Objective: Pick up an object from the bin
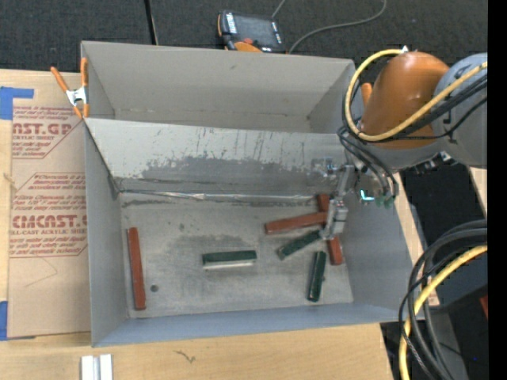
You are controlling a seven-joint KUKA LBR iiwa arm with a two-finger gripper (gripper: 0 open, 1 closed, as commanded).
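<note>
Orange cover (400,93) and yellow cables (371,62) on the arm's wrist sit highest in the view, at the right, above the right wall of the grey metal bin (198,101). From there the gripper (336,226) reaches down into the right part of the bin, its tip low over the floor. It cannot be told whether the gripper is apart or together, nor whether it grips anything: it is slim and merges with the things under it.

The tip stands at a small cluster of bars on the right of the floor. A red-brown bar (293,225) lies nearly level, its right end at the gripper. Just below it a dark green bar (298,246) lies tilted, its right end rising toward the same spot. A short red-brown piece (336,252) lies just under the gripper, and another red-brown piece (323,203) shows just above and left of it. A second dark green bar (316,276) lies steeply tilted a little nearer the front wall.

Well apart from these, a green bar with a pale edge (229,258) lies level at mid-floor, and a long red-brown strip (136,267) runs along the left wall. The bin rests on a pale wooden bench (261,356).
</note>
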